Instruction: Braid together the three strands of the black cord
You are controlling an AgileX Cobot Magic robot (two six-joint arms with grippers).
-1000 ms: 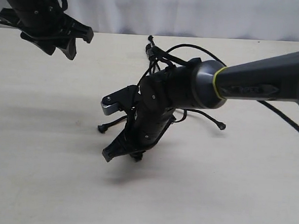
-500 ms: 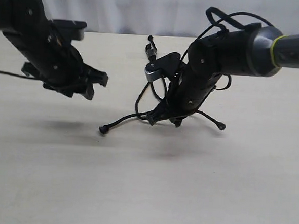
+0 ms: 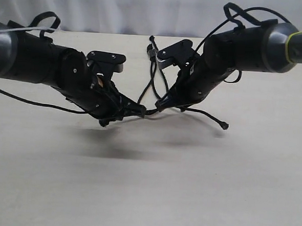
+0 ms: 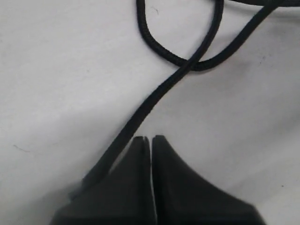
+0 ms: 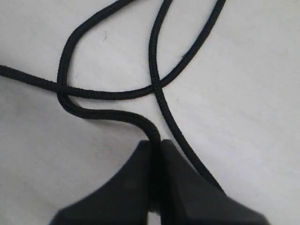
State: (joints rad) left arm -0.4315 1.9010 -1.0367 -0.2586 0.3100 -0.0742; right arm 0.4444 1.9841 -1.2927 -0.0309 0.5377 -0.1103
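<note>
Right gripper (image 5: pixel 154 143) was pinching one strand (image 5: pixel 108 114), probably to cross it over — left gripper (image 4: pixel 151 140) sat at its 8 o'clock, jaws shut.

You're looking at a pale cream worktop (image 3: pixel 146 194) with a faint grain. Behind its far edge hangs a white curtain (image 3: pixel 147 10) in soft folds. The light is even and diffuse, leaving blurred grey shadows on the worktop.

Lab-style robot bench: pale tabletop (image 3: pixel 136 194), white curtain backdrop (image 3: pixel 147 10).
</note>
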